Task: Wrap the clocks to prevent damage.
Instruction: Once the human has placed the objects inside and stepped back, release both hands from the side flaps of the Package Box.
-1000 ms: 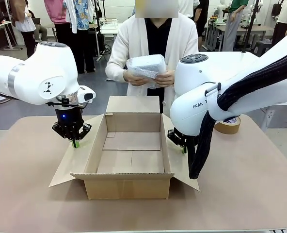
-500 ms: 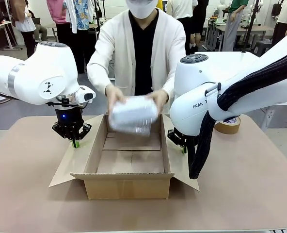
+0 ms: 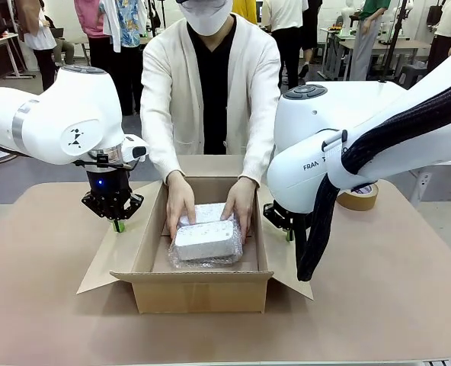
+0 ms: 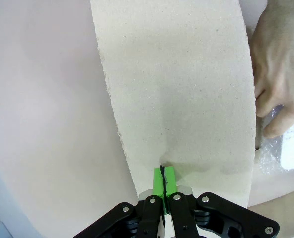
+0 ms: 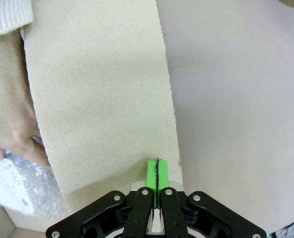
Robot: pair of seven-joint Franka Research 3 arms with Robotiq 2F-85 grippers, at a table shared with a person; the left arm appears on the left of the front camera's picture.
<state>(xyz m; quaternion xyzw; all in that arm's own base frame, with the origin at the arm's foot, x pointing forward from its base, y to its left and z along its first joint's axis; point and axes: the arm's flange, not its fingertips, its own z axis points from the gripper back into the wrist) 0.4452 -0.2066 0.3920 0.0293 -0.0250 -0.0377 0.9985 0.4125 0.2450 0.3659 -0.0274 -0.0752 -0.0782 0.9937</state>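
Front view: an open cardboard box stands mid-desk, its side flaps splayed outward. The person's hands reach from the far edge and press the wrapped clock, a pale bundle in bubble wrap, onto the box floor. The left tool bears on the left flap, and the right tool on the right flap. A tape roll lies toward the far right corner of the desk.

Left wrist view: the green pads meet with nothing between them, and their tips rest on the flap's outer part. A hand and a bit of bubble wrap show just past the flap's inner edge.

Right wrist view: this tool is likewise closed and empty, its tips denting the cardboard. A hand lies close beside the flap.

The risks, as I judge them: if either tool slips or lifts, the flap may spring up against a wrist or the bundle. Any sideways arm motion may strike the hands, which are near. The bundle has room around it and may slide and knock the walls when the box moves.
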